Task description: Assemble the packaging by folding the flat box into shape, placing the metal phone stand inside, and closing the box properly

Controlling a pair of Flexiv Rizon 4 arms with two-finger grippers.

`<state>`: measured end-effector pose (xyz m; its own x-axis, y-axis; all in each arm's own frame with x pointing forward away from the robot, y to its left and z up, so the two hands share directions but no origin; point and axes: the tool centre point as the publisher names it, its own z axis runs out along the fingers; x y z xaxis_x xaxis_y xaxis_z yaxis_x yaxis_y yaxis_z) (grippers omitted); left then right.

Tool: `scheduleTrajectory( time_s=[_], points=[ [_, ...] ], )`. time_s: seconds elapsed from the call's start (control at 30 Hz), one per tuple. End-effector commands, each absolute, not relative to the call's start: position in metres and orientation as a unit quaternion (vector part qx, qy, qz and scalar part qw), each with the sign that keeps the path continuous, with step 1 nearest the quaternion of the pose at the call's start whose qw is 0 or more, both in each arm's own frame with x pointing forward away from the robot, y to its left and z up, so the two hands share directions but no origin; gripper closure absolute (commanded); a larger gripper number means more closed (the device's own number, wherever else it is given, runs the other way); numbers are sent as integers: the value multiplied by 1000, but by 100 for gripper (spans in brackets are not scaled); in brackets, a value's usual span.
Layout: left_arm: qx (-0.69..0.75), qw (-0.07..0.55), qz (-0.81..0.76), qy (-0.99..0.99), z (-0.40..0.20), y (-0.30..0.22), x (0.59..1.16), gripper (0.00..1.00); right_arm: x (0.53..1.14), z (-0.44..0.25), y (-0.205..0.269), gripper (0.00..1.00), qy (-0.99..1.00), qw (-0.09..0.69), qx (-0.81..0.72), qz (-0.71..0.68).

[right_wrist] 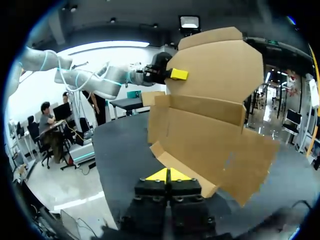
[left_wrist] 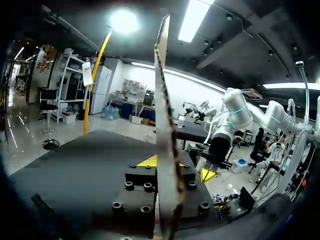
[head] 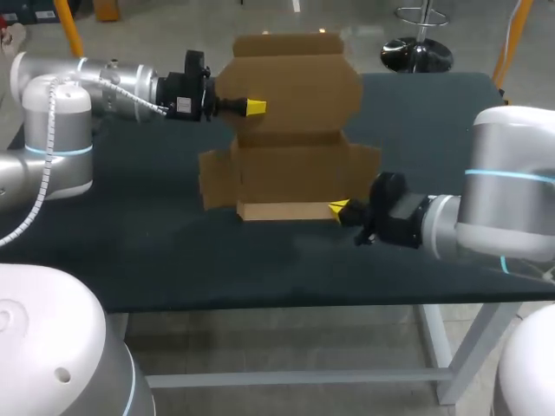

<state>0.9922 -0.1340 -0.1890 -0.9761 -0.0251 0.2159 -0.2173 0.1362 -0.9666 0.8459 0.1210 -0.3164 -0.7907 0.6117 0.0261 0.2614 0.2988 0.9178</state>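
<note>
The brown cardboard box (head: 295, 165) stands partly folded on the table, its big lid panel (head: 295, 82) raised upright and a low front wall (head: 286, 211) lying at the base. My left gripper (head: 254, 107) is shut on the lid panel's left edge. In the left wrist view the sheet (left_wrist: 162, 100) runs edge-on between its fingers (left_wrist: 162, 162). My right gripper (head: 338, 209) is shut with cardboard between its tips, which rest at the front wall's right end (right_wrist: 168, 175). The box (right_wrist: 215, 125) rises just ahead of them. No phone stand shows in any view.
The dark table (head: 173, 251) has open surface in front of and to the left of the box. Side flaps (head: 217, 180) stick out from the box at both sides. My right arm's gripper (left_wrist: 207, 174) shows beyond the sheet in the left wrist view.
</note>
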Motion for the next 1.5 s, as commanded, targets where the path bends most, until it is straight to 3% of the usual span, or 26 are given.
scheduleTrajectory(
  time_s=[0.03,0.67,1.5],
  points=[
    [80,74,652,-750,-190,-133,992,100,847,-322,129,100,782,170,274,534],
    [80,74,652,-750,-190,-133,992,100,878,-370,181,100,756,198,311,541],
    [80,74,652,-750,-190,-133,992,100,904,-408,198,100,746,198,369,518]
  ],
)
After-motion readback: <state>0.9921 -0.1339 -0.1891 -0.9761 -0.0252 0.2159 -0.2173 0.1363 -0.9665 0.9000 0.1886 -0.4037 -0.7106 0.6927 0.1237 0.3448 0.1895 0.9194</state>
